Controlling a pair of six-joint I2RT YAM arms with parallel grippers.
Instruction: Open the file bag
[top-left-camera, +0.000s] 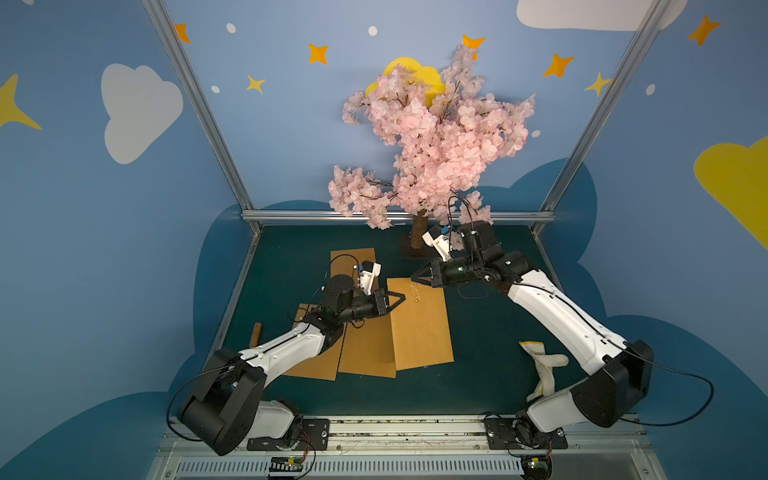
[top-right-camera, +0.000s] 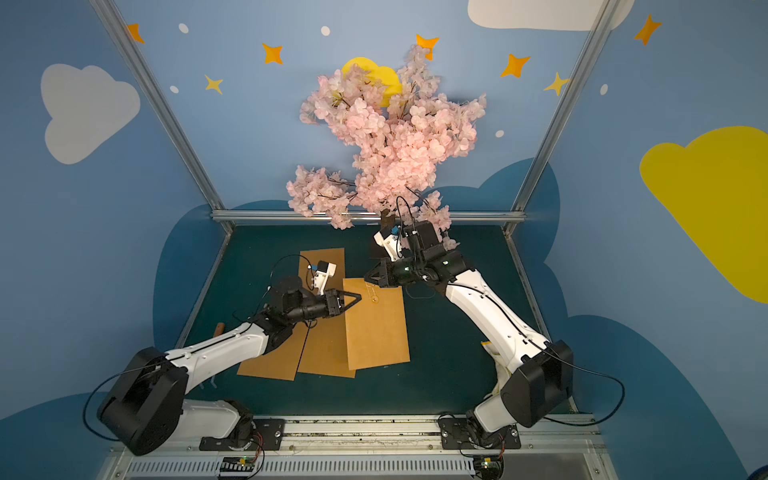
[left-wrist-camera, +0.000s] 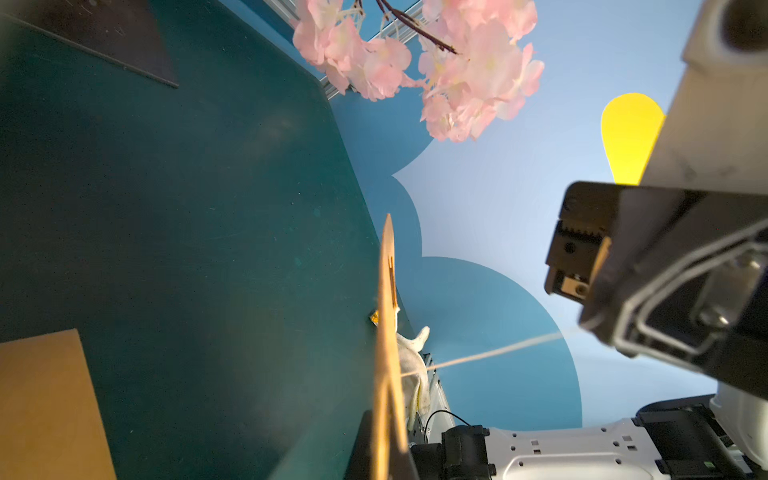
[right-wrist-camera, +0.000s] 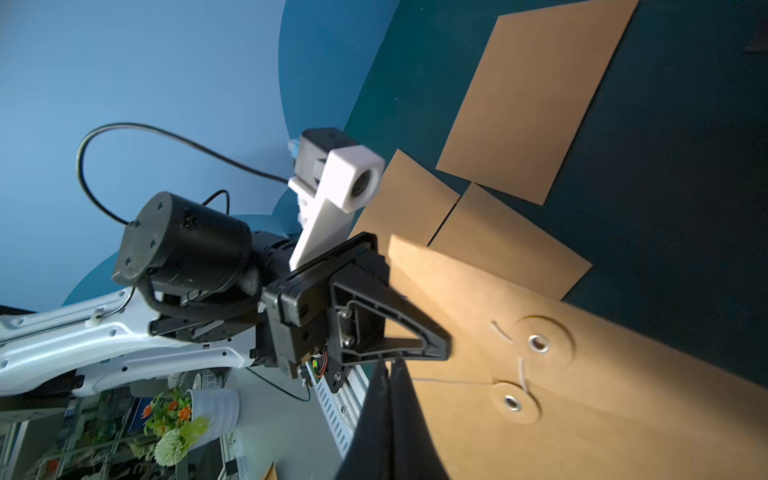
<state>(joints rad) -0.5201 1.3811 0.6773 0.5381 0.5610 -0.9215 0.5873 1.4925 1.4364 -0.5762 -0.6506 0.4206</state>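
The brown kraft-paper file bag (top-left-camera: 419, 328) is held up above the dark green surface (top-left-camera: 490, 340), its contents hidden. The left hand (top-left-camera: 401, 298) is clamped on its edge. The right hand (top-left-camera: 413, 277) pinches its white string (left-wrist-camera: 498, 351), drawn taut in the left wrist view. Its two round buttons (right-wrist-camera: 539, 343) show clearly only from the right wrist.
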